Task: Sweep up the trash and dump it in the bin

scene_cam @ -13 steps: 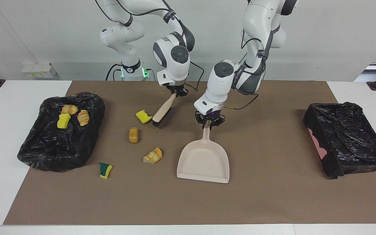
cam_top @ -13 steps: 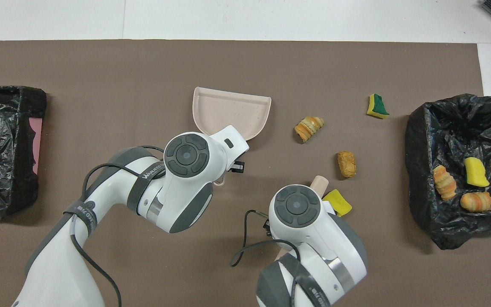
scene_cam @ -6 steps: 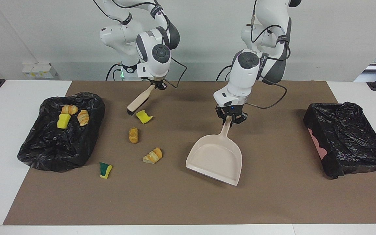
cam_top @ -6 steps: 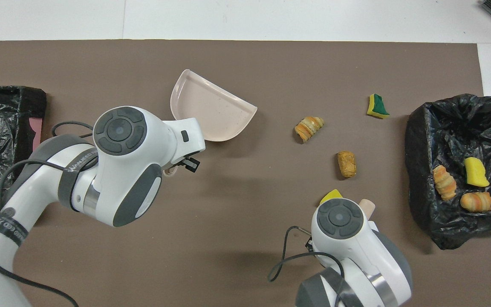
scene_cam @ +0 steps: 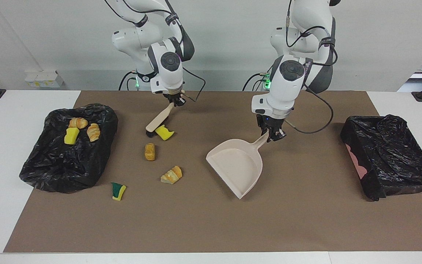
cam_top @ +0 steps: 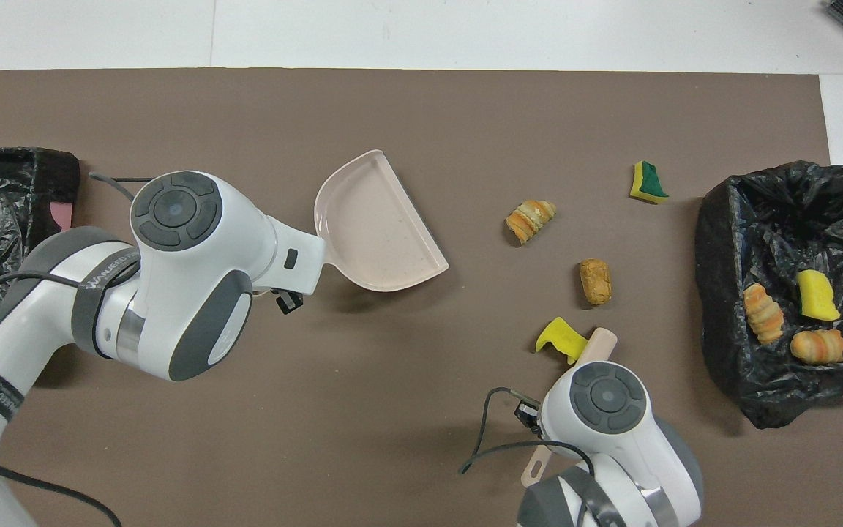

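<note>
Trash: a yellow sponge chunk (scene_cam: 164,132) touches the brush (scene_cam: 158,121) bristles, on the dustpan's side. Right gripper (scene_cam: 175,99) clamps the brush handle; left gripper (scene_cam: 272,134) clamps the dustpan (scene_cam: 237,165), its mouth toward the farther bread roll (scene_cam: 150,151) and croissant (scene_cam: 171,175).

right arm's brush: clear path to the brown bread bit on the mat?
Probably yes. The right gripper holds the brush beside a yellow sponge chunk; the bread bit lies just past it, with only that chunk between.
</note>
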Motion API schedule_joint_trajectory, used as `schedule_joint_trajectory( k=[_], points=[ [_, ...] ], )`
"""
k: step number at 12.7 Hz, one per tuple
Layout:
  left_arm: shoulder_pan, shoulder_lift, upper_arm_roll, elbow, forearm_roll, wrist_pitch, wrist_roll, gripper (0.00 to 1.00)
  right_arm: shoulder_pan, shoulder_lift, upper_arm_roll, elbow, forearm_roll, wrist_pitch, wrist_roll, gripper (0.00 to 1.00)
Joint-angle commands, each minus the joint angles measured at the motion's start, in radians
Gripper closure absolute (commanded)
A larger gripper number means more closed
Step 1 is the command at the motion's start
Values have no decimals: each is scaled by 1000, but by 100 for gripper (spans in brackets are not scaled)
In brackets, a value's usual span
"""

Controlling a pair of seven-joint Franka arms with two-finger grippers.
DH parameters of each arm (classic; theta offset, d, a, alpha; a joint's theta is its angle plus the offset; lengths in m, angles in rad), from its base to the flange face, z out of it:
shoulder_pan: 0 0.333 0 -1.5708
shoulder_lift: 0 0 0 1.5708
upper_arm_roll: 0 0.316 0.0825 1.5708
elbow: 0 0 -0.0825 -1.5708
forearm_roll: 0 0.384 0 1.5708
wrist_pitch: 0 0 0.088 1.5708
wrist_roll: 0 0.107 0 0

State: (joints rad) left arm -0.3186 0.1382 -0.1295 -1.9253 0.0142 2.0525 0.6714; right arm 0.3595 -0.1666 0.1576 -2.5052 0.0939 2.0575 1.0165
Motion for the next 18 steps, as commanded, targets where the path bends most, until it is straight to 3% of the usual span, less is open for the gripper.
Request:
schedule_joint_trajectory(
  k=[1,5,9,11,13,18],
  points=[
    [-7,-19,-9,-44,38,-9,62,100,-11,158,10,155,20,16,-76,100],
    [-71,-28,-9,-119,75,33,60,100,-10,246,14,273,17,-3,-272,100],
    [-99,-75,-10,-204,79,80,59,100,15,286,20,325,26,-5,-629,100],
    [-94,-77,-10,-207,79,84,59,100,38,320,23,399,119,-11,-763,100],
    [-88,-77,-12,-211,78,100,59,100,45,346,22,494,156,-86,-785,100],
    [-77,-75,-12,-215,78,121,42,100,-69,329,10,568,78,-227,-777,100]
  ],
)
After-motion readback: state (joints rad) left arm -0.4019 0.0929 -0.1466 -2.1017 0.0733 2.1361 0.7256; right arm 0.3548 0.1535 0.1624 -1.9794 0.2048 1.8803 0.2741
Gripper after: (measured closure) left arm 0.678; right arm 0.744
